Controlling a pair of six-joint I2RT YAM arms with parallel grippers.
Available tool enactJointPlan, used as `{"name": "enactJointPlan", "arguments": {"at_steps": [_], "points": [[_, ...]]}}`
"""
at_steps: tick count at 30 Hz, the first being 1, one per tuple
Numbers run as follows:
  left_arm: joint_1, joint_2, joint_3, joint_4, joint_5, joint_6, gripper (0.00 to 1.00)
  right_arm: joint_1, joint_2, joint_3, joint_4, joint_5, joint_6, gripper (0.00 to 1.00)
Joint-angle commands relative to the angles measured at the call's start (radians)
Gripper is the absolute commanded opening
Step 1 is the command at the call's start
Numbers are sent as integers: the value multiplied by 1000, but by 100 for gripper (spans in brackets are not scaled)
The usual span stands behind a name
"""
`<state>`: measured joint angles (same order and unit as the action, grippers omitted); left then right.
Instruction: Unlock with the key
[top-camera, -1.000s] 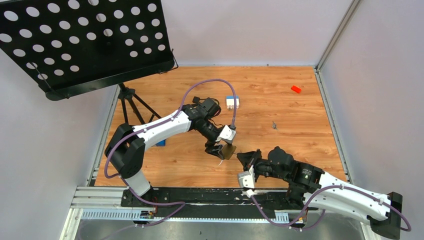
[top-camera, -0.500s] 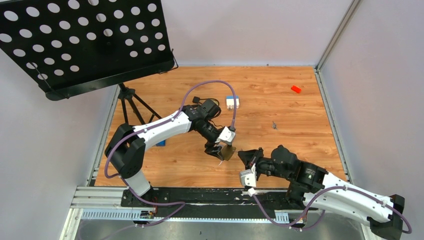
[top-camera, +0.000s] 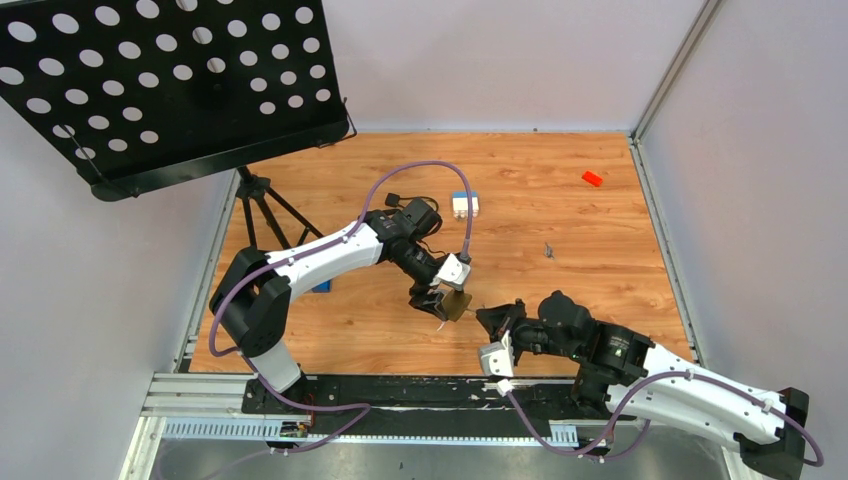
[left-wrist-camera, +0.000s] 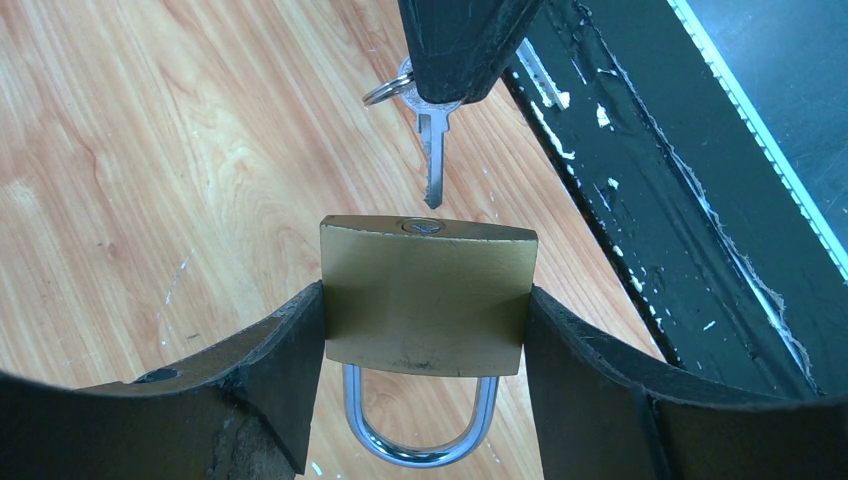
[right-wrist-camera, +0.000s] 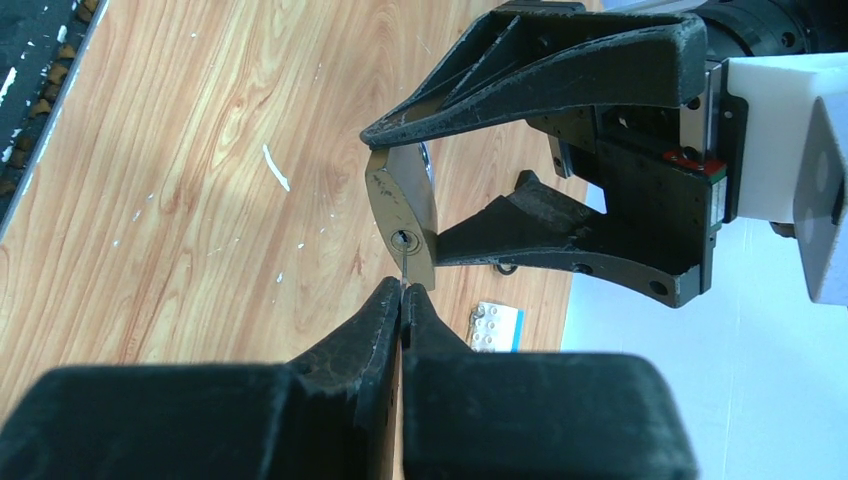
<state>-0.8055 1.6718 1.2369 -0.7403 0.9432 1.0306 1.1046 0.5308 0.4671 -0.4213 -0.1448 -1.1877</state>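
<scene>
Key (left-wrist-camera: 432, 150) — pinched in your fully closed right gripper (right-wrist-camera: 402, 292), tip just off the keyhole (left-wrist-camera: 421, 226) of the padlock (left-wrist-camera: 425, 295) that your wide-set left gripper (top-camera: 438, 300) clamps — square it up, feed straight.

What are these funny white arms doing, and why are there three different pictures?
They are two robot arms bolted to a wooden table. One picture looks down from above. The other two come from small cameras on each arm's wrist. Each arm ends in a two-finger claw. The left gripper squeezes a brass padlock. The right gripper pinches a small grey key, its tip aimed at the keyhole and seemingly not in yet. On the table lie a red block and a white and blue block. A black music stand with holes stands at the back left.
</scene>
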Motion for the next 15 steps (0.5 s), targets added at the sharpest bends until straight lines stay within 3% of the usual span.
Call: {"name": "enactJointPlan", "arguments": {"at_steps": [1,15], "points": [[-6,-38,30,9,75,18,0,-3,12,35,19,-26,13,0],[-5,-41,32,0,80,22,0,-2,17,27,64,-22,22,0]]}}
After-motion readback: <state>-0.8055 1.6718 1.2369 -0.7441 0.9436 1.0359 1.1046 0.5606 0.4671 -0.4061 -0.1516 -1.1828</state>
